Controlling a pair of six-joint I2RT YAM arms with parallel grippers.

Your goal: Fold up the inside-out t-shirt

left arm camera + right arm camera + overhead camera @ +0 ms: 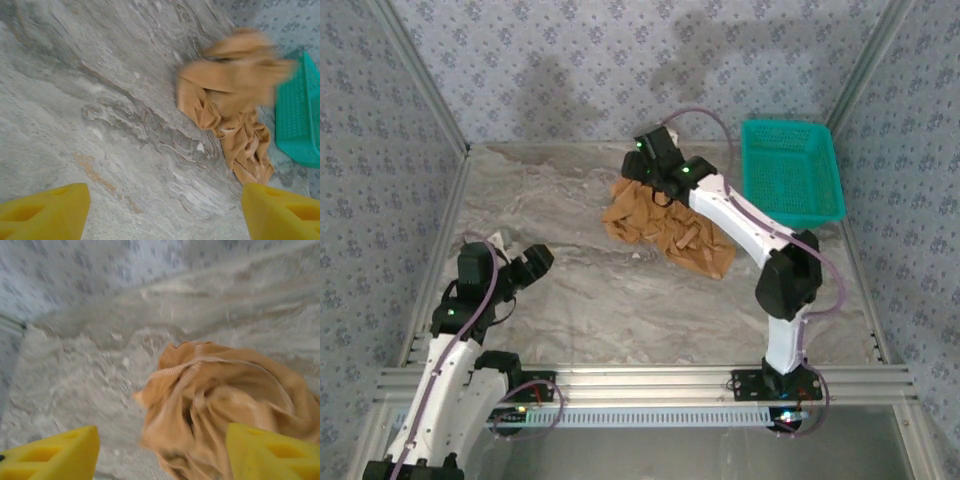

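Plainly crumpled, the inside-out t-shirt [670, 232] lies in a tan heap on the marbled tabletop [570, 300], toward one o'clock from the centre in the top view. A teal basket [788, 125] stands near it at two o'clock. The right hand [646, 180] is over the heap's far end, its yellow fingers [50, 452] spread apart above the cloth. The left hand [522, 256], at eight o'clock and well apart from the shirt, is likewise spread wide over bare tabletop. A small pale patch among the folds is too blurred to read.
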